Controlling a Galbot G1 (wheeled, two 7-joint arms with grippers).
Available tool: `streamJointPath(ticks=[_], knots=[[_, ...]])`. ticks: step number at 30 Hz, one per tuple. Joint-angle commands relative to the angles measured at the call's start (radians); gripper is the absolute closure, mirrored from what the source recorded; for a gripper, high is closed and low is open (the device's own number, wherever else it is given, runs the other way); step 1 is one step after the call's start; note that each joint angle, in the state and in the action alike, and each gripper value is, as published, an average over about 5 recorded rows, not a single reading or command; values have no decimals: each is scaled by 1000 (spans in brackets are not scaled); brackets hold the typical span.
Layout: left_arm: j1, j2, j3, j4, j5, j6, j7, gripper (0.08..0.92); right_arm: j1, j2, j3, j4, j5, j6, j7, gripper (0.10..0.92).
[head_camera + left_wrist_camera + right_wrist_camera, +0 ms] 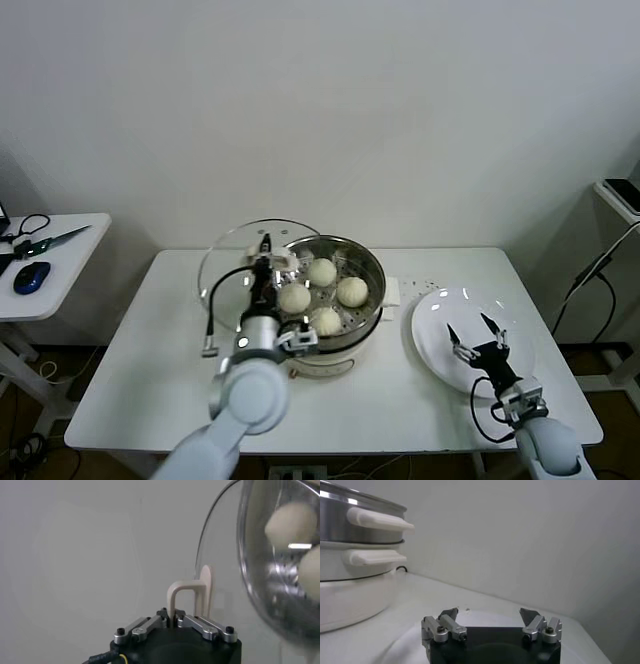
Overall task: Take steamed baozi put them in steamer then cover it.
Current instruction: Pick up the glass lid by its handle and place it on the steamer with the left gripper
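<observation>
With the left claw clamped on the round clear glass cover's white handle, an off-centre lowering could clip the shiny steel steamer's rim or squash a cream-white bun, while the right claw waits apart.

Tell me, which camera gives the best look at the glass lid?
The head view: the cover shows whole, held tilted beside the steamer by the left gripper. The left wrist view shows only its handle and glass edge. The right wrist view misses it.

Four cream-white baozi lie in the shiny silver steamer, its bottom dotted with holes, on a white base. The cover is clear glass with a cream handle. The plate near the white surface's right edge is white. Both claws are black with silver links.
</observation>
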Motion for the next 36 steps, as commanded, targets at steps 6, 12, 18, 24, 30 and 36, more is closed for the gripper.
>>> streamJointPath(ticks=[6, 12, 18, 24, 30, 36], knots=[[-116, -262, 122, 266, 3, 48, -97, 846, -15, 12, 28, -12, -17, 10, -4, 203], [-114, -285, 113, 303, 37, 48, -61, 846, -21, 19, 34, -15, -27, 16, -7, 203], [-112, -281, 90, 332, 37, 48, -57, 846, -22, 24, 37, -21, -35, 22, -9, 203], [-115, -272, 78, 348, 37, 48, -52, 846, -16, 31, 33, -23, -42, 23, -9, 203], [-113, -264, 72, 351, 36, 48, -38, 846, -12, 40, 32, -27, -52, 26, -9, 203], [-110, -264, 72, 351, 25, 48, -35, 846, -11, 45, 34, -30, -63, 28, -10, 203]])
